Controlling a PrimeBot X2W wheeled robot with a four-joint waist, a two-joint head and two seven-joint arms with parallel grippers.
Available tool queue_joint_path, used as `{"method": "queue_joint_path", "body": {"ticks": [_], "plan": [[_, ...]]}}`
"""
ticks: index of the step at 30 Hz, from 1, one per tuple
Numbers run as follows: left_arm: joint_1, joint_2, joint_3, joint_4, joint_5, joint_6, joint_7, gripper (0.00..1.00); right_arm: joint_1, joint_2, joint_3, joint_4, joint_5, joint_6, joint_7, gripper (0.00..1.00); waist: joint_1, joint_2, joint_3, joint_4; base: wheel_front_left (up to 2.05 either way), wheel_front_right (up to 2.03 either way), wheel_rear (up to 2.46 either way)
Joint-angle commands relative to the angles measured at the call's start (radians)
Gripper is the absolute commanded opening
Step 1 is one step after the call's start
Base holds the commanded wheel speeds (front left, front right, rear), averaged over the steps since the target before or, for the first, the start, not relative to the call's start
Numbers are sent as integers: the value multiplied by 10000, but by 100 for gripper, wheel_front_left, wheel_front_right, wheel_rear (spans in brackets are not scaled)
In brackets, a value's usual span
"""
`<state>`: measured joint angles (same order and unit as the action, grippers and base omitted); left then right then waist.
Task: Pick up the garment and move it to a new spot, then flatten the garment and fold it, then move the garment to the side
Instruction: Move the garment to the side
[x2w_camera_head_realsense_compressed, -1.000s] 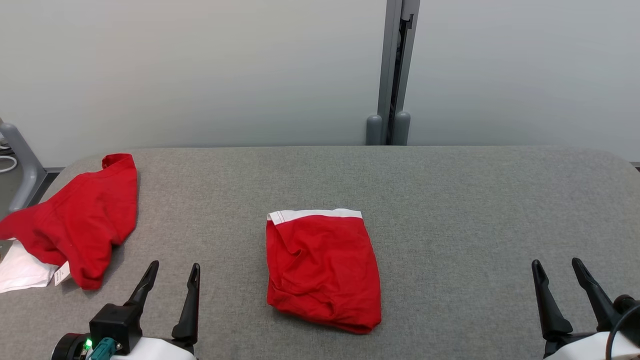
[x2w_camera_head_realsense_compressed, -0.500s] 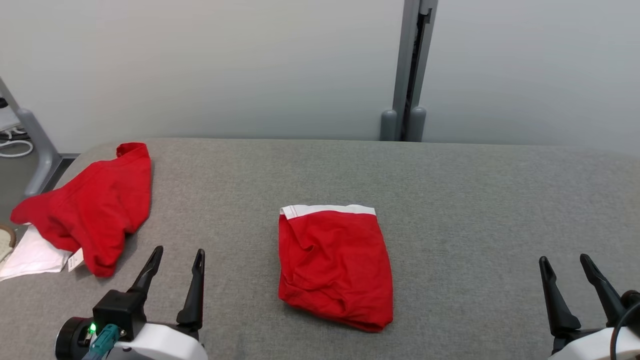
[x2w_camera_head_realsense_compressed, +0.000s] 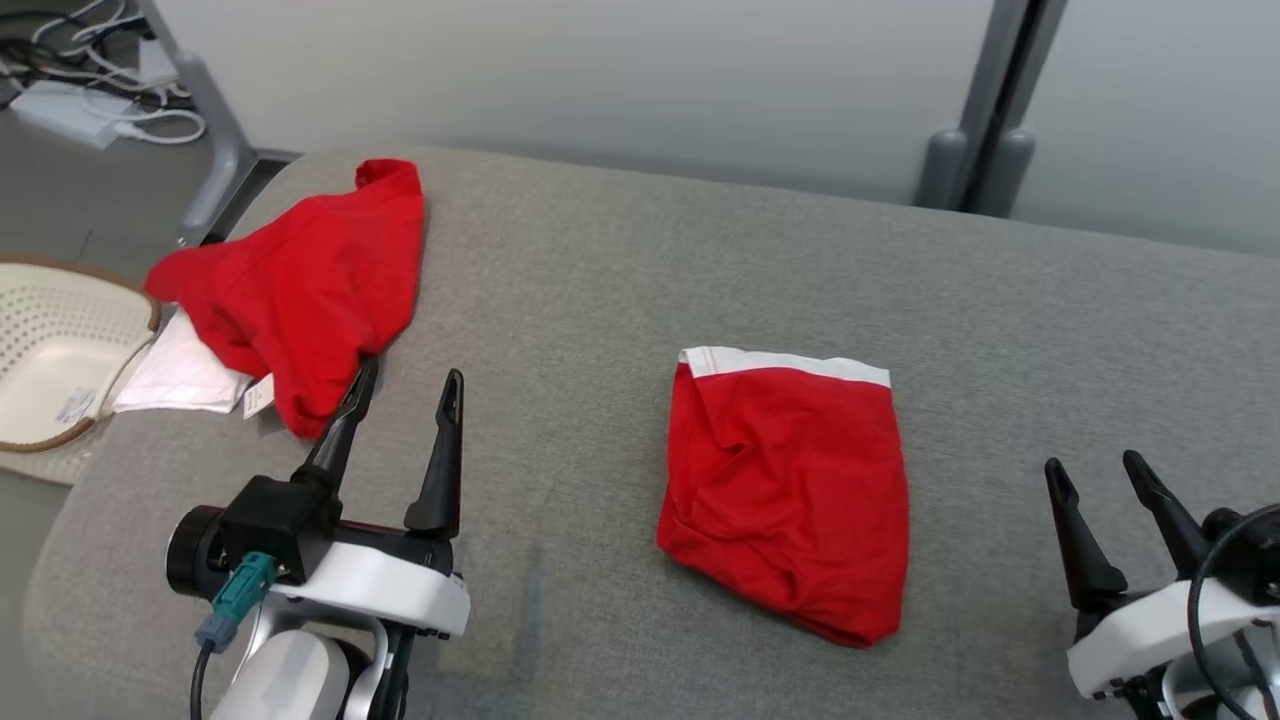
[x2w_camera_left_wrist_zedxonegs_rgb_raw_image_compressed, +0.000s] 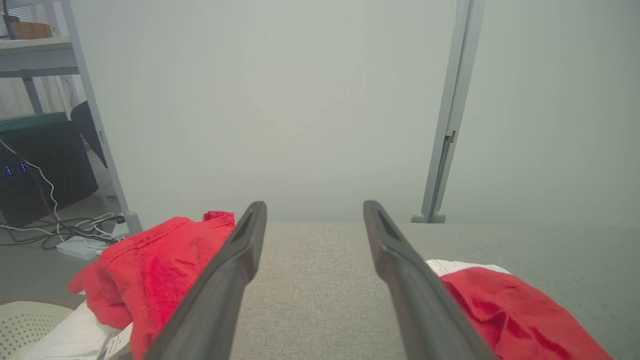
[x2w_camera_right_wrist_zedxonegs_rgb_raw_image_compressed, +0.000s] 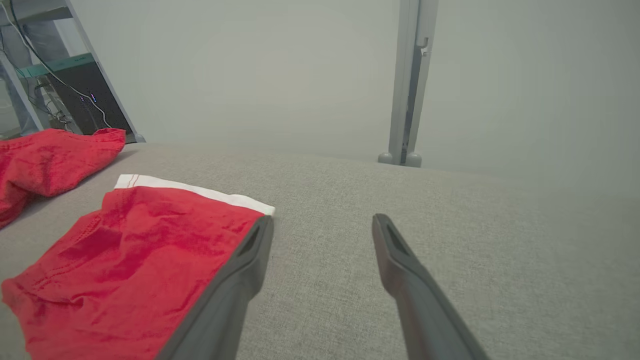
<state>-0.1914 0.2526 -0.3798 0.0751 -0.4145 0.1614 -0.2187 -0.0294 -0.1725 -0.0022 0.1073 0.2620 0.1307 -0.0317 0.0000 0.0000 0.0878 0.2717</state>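
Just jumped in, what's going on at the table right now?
Nothing is held. The left gripper is open, its fingers in the air above the table, short of the crumpled shirt at the left end of the table, by the basket. The folded garment lies mid-table. The right gripper hangs open, apart from it.

Head camera swung left, left pincer (x2w_camera_head_realsense_compressed: 411, 372) advanced toward crumpled garment (x2w_camera_head_realsense_compressed: 300, 280)

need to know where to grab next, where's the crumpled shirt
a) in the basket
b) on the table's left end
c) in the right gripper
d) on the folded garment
b: the crumpled shirt lies on the table's left end, next to the basket, apart from the folded garment.
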Motion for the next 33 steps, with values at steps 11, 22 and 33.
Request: {"method": "queue_joint_path", "body": {"ticks": [11, 22, 33], "plan": [[-677, -203, 59, 350, 238, -455, -398, 100, -1290, -227, 1276, 2522, 831, 4, -503, 100, 0, 0, 942, 1270, 0, 0, 0], [-738, -481, 221, 504, 433, -656, -449, 100, -1956, -463, 2752, 3888, 1876, 4, -261, 100, 0, 0, 1113, 1296, 0, 0, 0], [-618, -685, 529, 562, 561, -821, -452, 100, -2396, -805, 3693, 4221, 2878, 2, -270, 0, 0, 0, 995, 1277, 0, 0, 0]]}}
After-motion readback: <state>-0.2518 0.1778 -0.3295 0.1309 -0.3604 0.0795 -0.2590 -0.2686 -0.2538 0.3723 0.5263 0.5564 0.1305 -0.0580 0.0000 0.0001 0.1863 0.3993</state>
